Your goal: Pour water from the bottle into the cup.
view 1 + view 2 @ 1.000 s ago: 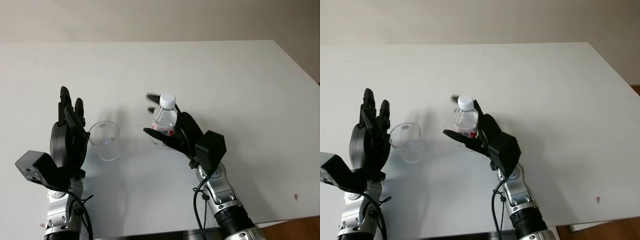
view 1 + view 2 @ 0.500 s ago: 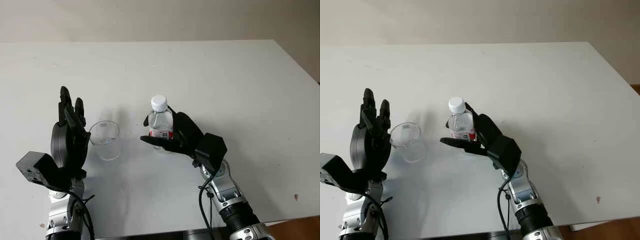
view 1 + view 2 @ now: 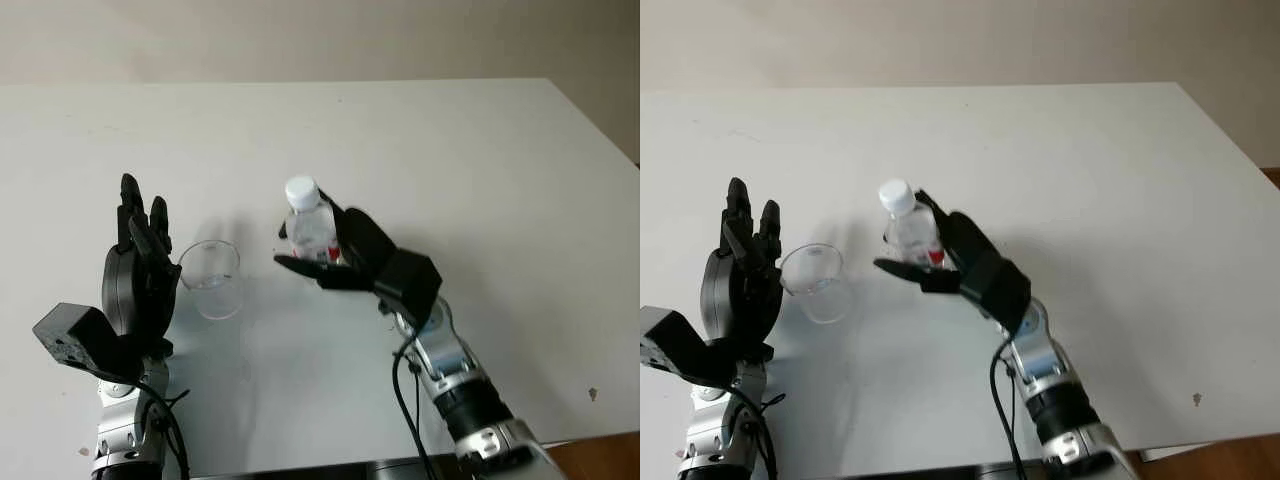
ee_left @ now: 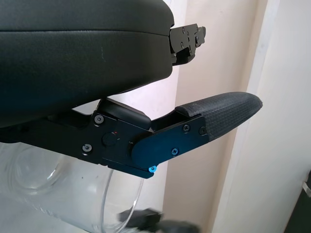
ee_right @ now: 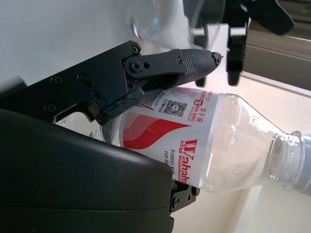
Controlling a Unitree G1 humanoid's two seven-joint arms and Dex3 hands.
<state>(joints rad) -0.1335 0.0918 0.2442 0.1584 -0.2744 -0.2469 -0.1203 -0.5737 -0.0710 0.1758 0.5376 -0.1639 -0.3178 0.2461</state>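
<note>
Item: bottle [image 3: 310, 228], small clear plastic, white cap on, red-and-white label round the middle. Location: held off the table [image 3: 480, 170] by the right hand [image 3: 345, 255], tilted slightly toward the cup [image 3: 210, 279], which stood just to its left, upright on the table. Grip: right hand closed round the labelled midsection, one finger [image 5: 187, 60] crossing the label, palm behind. Left hand [image 3: 138, 275] was open, upright beside the cup on its far side from the bottle, not plainly touching it.

Handling, as judged: bottle light, thin-walled, likely to buckle if squeezed; smooth, so apt to slip. Best held at the label band, as here. Cap appeared in place, so no water could leave. Cup clear, light, easily tipped; steadying advisable
</note>
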